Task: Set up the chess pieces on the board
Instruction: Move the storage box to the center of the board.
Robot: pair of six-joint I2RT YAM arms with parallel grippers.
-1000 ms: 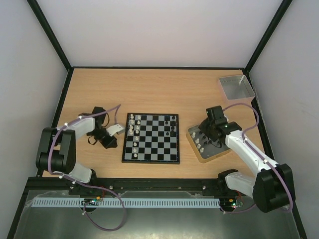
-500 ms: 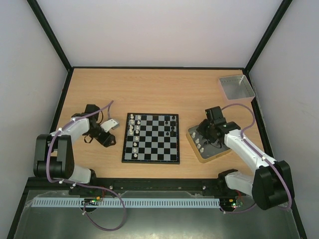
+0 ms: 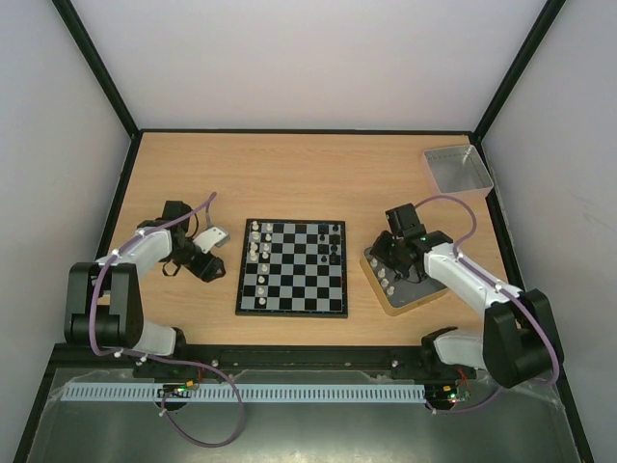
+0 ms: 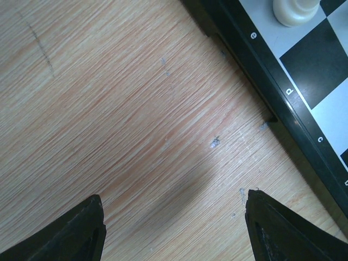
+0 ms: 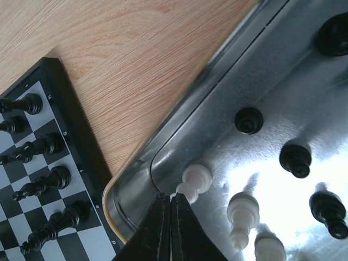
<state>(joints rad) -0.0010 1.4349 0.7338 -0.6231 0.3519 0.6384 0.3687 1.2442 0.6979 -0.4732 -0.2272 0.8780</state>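
Note:
The board [image 3: 291, 267] lies mid-table, with white chess pieces [image 3: 255, 246] along its left columns and black ones [image 3: 334, 247] on its right. My left gripper [image 3: 214, 270] hovers low over bare wood just left of the board, open and empty [image 4: 174, 217]. The board's lettered edge [image 4: 283, 87] and one white piece [image 4: 293, 10] show in the left wrist view. My right gripper [image 5: 171, 198] is shut inside the tin's corner nearest the board, its tips beside a white pawn [image 5: 196, 179], with nothing between the jaws. Black pieces [image 5: 43, 147] stand in a row on the board.
The gold-tan tin [image 3: 424, 294] right of the board holds loose black pieces [image 5: 296, 159] and white pieces [image 5: 242, 212]. A grey tray [image 3: 457, 169] sits at the back right corner. Dark frame posts and walls ring the table.
My left gripper has opened and drawn back left from the board's edge. My right gripper has shifted across the tin toward the corner near the board, staying shut.

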